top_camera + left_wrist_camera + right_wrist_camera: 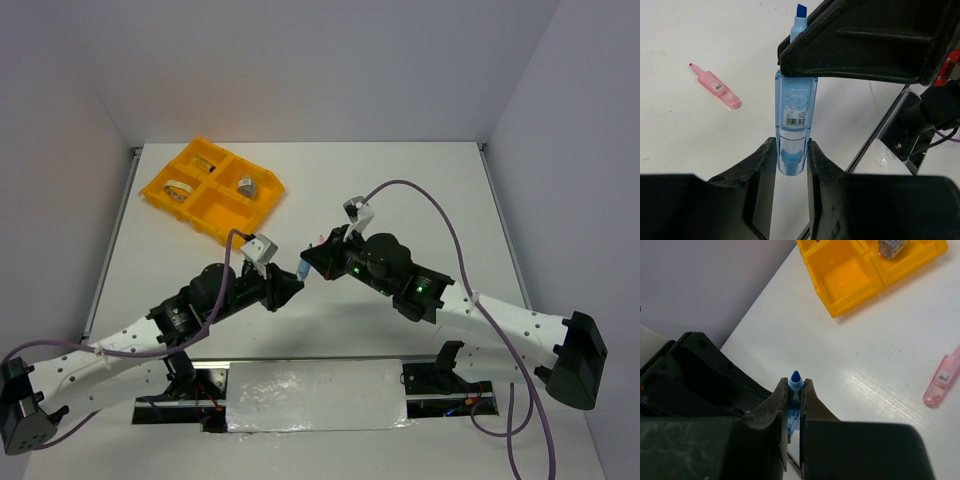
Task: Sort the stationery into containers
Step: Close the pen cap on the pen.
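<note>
A light-blue piece (795, 110) with a barcode label and a dark blue tip (795, 377) hangs above the table between both arms. My left gripper (792, 150) is shut on its clear rear end. My right gripper (795, 386) is shut on its tip end, and the tip pokes out past the fingers. In the top view the two grippers meet over the table's middle, with the light-blue piece (303, 268) between them. A pink piece (717, 89) lies flat on the table, apart from both grippers. The orange-yellow tray (155, 192) stands at the back left.
The tray holds a beige tape ring (180, 188) in one compartment and a small grey-topped jar (247, 186) in another. In the right wrist view one compartment (842, 275) is bare, and the pink piece (941, 377) lies at the right edge. White walls enclose the table.
</note>
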{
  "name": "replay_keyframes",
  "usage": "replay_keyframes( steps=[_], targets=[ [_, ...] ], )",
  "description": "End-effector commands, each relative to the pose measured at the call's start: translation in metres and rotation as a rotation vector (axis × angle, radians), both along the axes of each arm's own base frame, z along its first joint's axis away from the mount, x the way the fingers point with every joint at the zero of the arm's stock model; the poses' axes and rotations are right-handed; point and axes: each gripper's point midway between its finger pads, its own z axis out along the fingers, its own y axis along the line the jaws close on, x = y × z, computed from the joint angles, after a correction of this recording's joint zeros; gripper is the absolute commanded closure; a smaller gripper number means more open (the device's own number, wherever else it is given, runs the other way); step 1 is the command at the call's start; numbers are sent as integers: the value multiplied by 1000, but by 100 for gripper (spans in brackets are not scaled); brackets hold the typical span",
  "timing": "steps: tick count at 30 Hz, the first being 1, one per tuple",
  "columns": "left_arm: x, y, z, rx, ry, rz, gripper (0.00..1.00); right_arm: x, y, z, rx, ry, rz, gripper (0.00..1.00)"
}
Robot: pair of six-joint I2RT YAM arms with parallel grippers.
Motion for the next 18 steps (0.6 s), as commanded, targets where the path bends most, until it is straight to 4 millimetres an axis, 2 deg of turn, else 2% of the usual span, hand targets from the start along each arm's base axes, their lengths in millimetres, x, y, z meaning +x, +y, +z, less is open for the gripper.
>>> replay_keyframes(
  steps=[1,3,4,5,6,7,8,9,13,15,18],
  targets=[
    [5,-3,38,-50,-62,7,71,1,8,27,37,-76,8,100],
    [6,-1,40,-43,-59,16,63,4,3,25,15,-92,-10,100],
    [6,0,48,-55,-67,20,59,5,1,25,-1,-100,-17,100],
    [6,1,51,-60,-69,23,52,6,-1,25,-25,-123,-15,100],
    [6,2,54,-63,-67,30,28,6,-3,27,-44,-132,-17,100],
    [6,3,55,-66,-66,38,15,6,-4,28,-56,-142,-14,100],
    [7,5,57,-67,-67,49,5,5,-6,32,-67,-161,-8,100],
    [7,5,58,-71,-65,51,1,4,-7,34,-71,-165,-5,100],
    [4,4,65,-92,-60,36,1,3,-10,45,-102,-208,12,100],
    [0,1,69,-114,-70,12,4,2,-12,48,-103,-209,7,100],
    [-2,-1,64,-127,-57,2,14,-2,-12,54,-76,-211,22,100]
  ],
)
